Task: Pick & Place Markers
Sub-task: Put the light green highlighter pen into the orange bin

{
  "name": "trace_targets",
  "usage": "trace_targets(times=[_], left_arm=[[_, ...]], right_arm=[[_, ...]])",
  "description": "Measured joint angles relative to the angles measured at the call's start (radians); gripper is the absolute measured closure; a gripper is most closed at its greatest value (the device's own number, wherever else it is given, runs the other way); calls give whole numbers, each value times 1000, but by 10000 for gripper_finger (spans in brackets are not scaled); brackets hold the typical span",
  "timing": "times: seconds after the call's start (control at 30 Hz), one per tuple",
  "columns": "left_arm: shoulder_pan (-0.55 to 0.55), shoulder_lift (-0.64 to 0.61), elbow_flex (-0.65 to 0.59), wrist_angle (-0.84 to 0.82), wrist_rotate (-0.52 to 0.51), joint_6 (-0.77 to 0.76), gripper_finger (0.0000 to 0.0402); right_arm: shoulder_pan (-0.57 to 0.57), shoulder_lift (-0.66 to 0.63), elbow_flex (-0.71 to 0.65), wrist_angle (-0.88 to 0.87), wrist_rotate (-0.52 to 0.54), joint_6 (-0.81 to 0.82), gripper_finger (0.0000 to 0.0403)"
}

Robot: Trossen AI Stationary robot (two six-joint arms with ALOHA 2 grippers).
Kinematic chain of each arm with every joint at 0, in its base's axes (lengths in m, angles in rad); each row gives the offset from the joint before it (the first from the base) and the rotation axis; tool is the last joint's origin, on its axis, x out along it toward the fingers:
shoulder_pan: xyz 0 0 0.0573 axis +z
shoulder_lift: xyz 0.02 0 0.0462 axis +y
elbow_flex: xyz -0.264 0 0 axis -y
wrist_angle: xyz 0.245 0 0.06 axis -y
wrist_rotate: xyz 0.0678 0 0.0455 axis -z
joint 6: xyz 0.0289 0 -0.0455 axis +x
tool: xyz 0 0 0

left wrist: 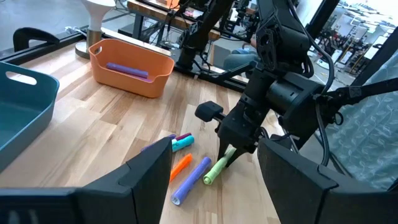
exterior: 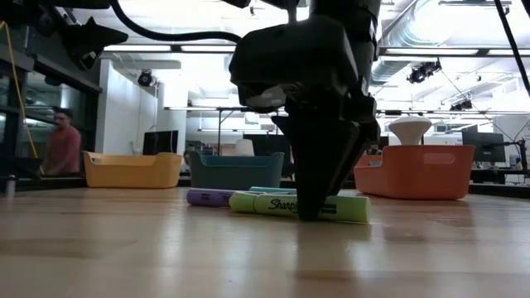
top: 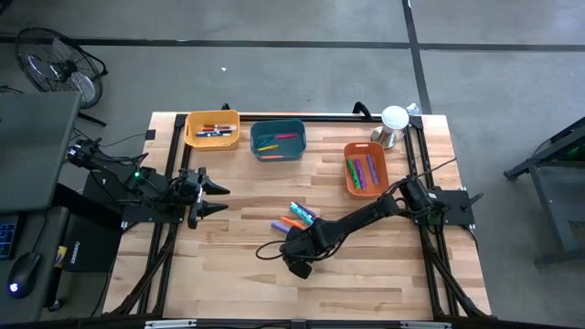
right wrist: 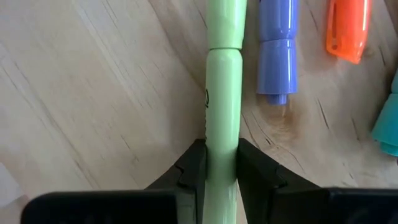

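A light-green marker point(right wrist: 222, 93) lies on the wooden table with my right gripper point(right wrist: 222, 171) shut on it. Close beside it lie a purple marker point(right wrist: 277, 50), an orange marker point(right wrist: 348, 28) and a teal one point(right wrist: 388, 127). In the low view the green marker point(exterior: 265, 204) rests flat on the tabletop under the dark fingers. My left gripper point(top: 222, 196) waits open over the table's left part, touching nothing. More markers lie in the yellow bin point(top: 212, 130), the teal bin point(top: 277, 139) and the orange bin point(top: 366, 167). My right gripper pinches the green marker's barrel point(right wrist: 222, 146) between its two fingers point(right wrist: 193, 171), somewhat past the middle of its length, away from the cap. The fingers come from above, pointing down, and lie across the marker. The marker still lies level on the table.
Three bins stand in a row along the far edge. A white mushroom-shaped object point(top: 394, 123) stands at the far right corner. Bare wood lies toward the near edge point(top: 302, 297). A person point(exterior: 62, 149) sits beyond the table in the room.
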Motion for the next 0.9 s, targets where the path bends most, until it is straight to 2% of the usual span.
trace_targets(times=[0.2,0.9], left_arm=[[0,0,0,-2,0,-4,170],[0,1,0,-8,-8,-14,170]], right_arm=[[0,-22,-4,-3,2,10,343],[18,-225,-6,-114,35,56,344]])
